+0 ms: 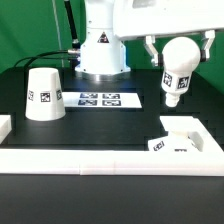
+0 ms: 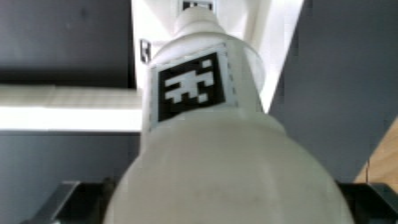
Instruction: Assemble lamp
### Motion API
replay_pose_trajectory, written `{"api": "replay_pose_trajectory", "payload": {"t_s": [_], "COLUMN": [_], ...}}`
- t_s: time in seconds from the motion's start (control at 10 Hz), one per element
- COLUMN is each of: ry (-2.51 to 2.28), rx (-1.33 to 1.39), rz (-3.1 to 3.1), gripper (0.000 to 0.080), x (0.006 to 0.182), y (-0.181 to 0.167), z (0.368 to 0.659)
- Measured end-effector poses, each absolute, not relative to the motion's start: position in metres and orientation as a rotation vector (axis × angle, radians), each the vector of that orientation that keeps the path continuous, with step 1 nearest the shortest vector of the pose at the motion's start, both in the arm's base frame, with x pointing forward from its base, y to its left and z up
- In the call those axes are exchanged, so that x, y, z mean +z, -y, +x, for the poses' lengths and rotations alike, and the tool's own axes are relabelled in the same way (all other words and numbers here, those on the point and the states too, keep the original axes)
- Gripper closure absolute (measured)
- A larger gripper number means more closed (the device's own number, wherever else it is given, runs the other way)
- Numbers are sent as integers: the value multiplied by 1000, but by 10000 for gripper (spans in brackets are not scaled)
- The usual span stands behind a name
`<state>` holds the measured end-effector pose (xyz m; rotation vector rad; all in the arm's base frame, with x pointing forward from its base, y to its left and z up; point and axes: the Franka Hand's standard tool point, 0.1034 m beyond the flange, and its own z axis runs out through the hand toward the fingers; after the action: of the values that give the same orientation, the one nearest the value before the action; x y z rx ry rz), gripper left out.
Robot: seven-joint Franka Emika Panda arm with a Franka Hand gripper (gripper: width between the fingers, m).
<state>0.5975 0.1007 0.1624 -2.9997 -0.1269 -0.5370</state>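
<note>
My gripper (image 1: 178, 42) is shut on the white round-headed bulb (image 1: 177, 68) and holds it in the air at the exterior view's right, tagged stem pointing down, above the small square base (image 1: 181, 137). The base lies on the black table near the front right, beside the white frame. In the wrist view the bulb (image 2: 205, 130) fills the picture, its tag facing the camera, its round head between the dark fingers (image 2: 68, 200). The truncated-cone shade (image 1: 43, 94) stands on the table at the left, far from the gripper.
The marker board (image 1: 99, 99) lies flat at the table's middle, in front of the robot's white body (image 1: 103, 45). A white raised frame (image 1: 100, 158) runs along the front edge and up both sides.
</note>
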Motion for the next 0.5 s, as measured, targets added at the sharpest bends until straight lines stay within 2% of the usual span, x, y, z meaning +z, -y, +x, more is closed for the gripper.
{"api": "replay_pose_trajectory", "payload": {"t_s": [0.5], "ry": [139], "rx": [-643], "rz": [-2982], "gripper": [220], "x": [160], "y": [-103], "z": [605]}}
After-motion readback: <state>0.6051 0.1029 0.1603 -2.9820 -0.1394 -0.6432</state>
